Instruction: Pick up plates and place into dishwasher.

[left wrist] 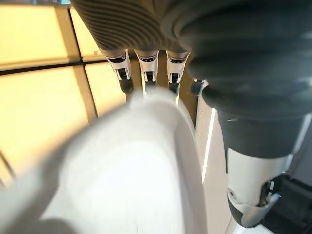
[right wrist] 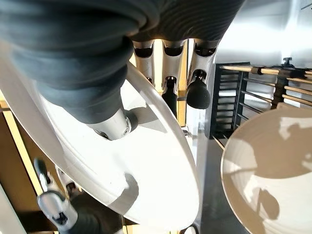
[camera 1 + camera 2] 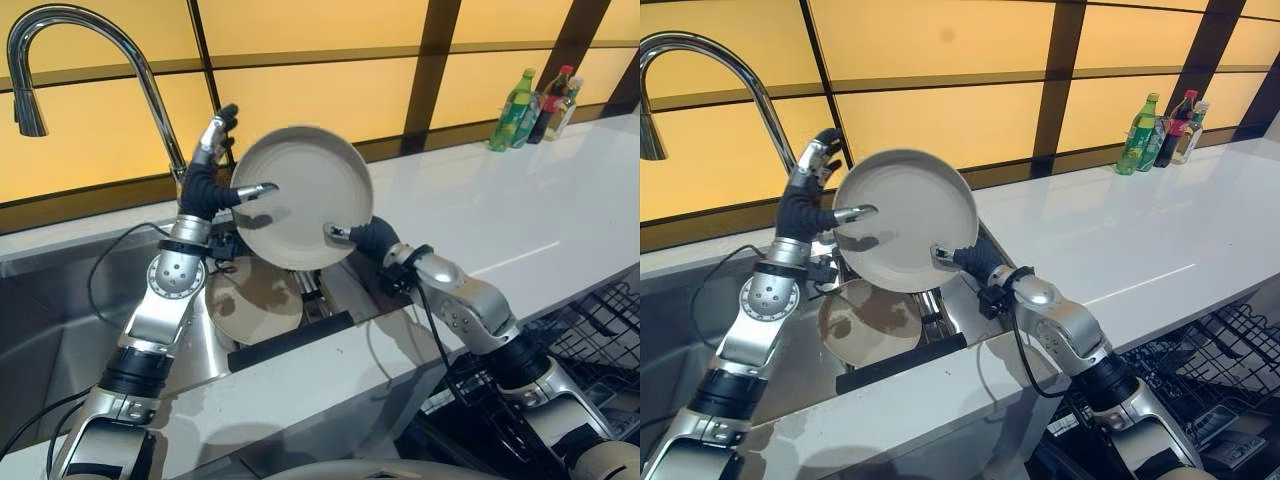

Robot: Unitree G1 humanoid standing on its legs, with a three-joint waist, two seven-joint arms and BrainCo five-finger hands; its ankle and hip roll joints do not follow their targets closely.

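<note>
risk first: we grip the raised plate (image 3: 301, 196) with the right hand only, and if that hand eases off before the other has it secure, it could drop onto the second plate (image 3: 252, 298) lying in the sink (image 3: 60, 320) beneath and chip both. nearest us, the dishwasher rack (image 3: 590, 330) sits low at our right, below the front edge of the counter (image 3: 520, 215); swinging the plate there over that edge could clip the rim. our right hand (image 3: 352, 234) pinches the plate's lower right rim, thumb on the inner face and fingers behind, as its wrist view shows. our left hand (image 3: 215, 175) is open at the left rim, thumb across the face, fingers spread and pointing up, clear of the back. the plate is tilted up nearly on edge above the sink, its hollow face turned toward us and slightly upward; being round it has no long axis, only a flat plane leaning back toward the faucet (image 3: 80, 45). far along the counter's back edge stand some bottles (image 3: 535, 108).
</note>
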